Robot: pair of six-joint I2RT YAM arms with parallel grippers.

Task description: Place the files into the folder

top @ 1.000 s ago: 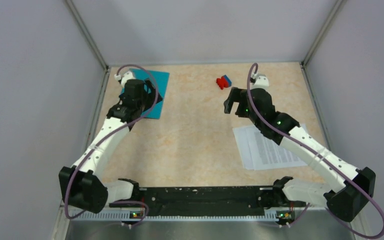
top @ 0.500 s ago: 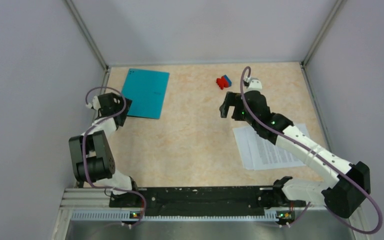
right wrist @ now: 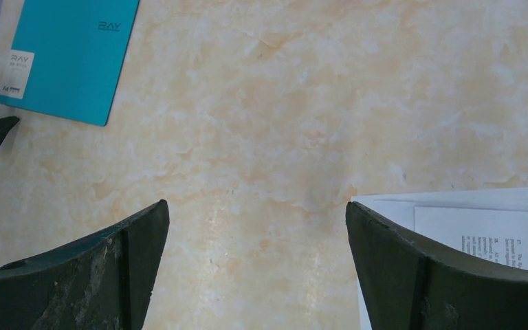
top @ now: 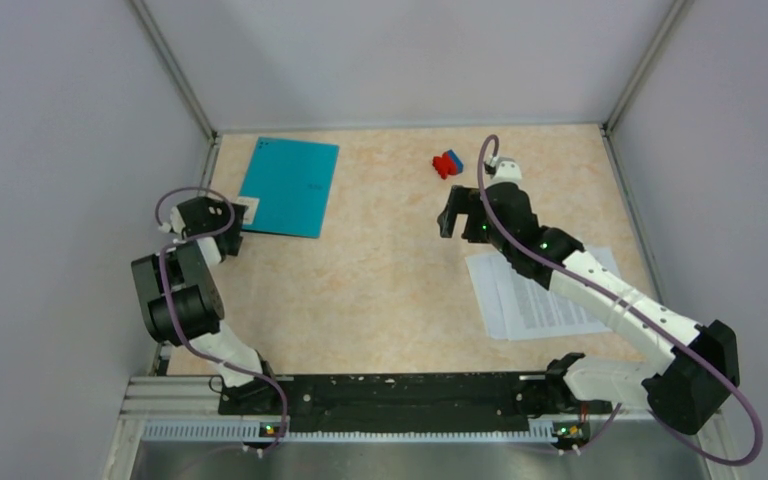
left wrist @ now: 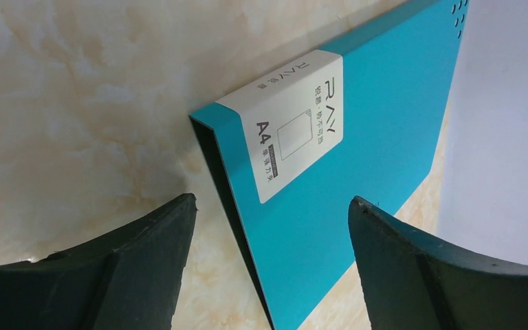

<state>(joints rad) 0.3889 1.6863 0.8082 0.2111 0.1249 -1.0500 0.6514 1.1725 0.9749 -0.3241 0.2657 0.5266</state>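
Observation:
The teal folder (top: 290,187) lies shut at the far left of the table, its white label (left wrist: 295,124) at the near left corner. My left gripper (top: 232,222) sits low at that corner, open, the folder's edge (left wrist: 247,206) lying between its fingers (left wrist: 144,261) untouched. The files (top: 545,295), white printed sheets, lie at the near right, partly under my right arm; their corner (right wrist: 481,227) shows beside the right finger. My right gripper (top: 450,215) hangs open over bare table mid-right (right wrist: 258,206), holding nothing.
A small red-and-blue object (top: 447,163) sits at the back, right of centre. Grey walls close in the table on the left, back and right; the left wall (left wrist: 502,137) runs close along the folder's left side.
The left arm has drawn back from over the folder and folded down to its near left corner, jaws narrowing slightly. The right arm has barely shifted.

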